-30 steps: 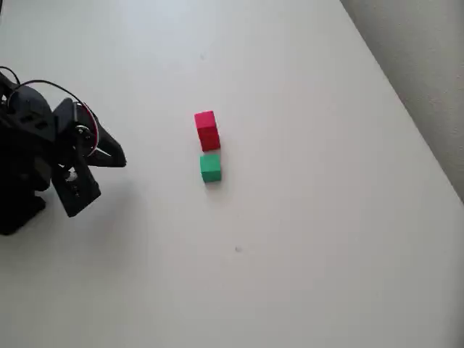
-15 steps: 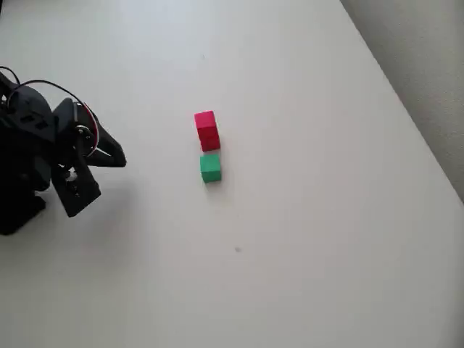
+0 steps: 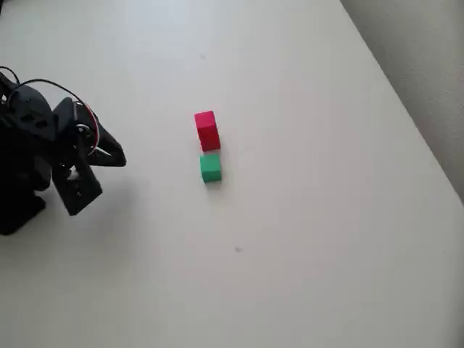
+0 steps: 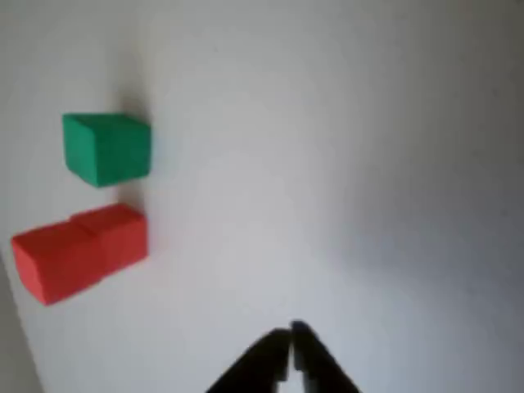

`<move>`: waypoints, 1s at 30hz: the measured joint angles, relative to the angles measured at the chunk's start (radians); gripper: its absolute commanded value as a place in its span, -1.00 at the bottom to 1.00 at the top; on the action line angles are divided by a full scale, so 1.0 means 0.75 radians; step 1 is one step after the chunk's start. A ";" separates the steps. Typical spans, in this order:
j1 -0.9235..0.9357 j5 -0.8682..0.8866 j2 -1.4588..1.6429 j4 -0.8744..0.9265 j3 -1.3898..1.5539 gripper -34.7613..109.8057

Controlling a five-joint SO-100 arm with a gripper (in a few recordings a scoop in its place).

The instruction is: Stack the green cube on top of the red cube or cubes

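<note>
The green cube [image 3: 210,168] rests on the white table just below the red block [image 3: 207,130] in the overhead view, almost touching it. In the wrist view the green cube [image 4: 107,148] lies above the red block [image 4: 79,251], which shows a faint seam like two cubes joined. My black gripper [image 3: 116,156] sits well to the left of both in the overhead view, its tips [image 4: 291,337] pressed together and holding nothing.
The white table [image 3: 304,239] spreads wide around the cubes. Its right edge [image 3: 406,116] runs diagonally, with a grey wall beyond. The arm's black base [image 3: 22,174] fills the left side.
</note>
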 measured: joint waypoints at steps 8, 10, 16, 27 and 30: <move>-0.002 0.000 0.000 0.000 0.000 -0.50; -0.002 -0.057 0.000 -0.076 0.016 -0.40; 0.008 -0.155 -0.012 -0.250 0.008 -0.25; 0.033 -0.088 -0.974 -0.452 -0.501 -0.21; 0.051 -0.059 -1.270 -0.423 -0.730 -0.21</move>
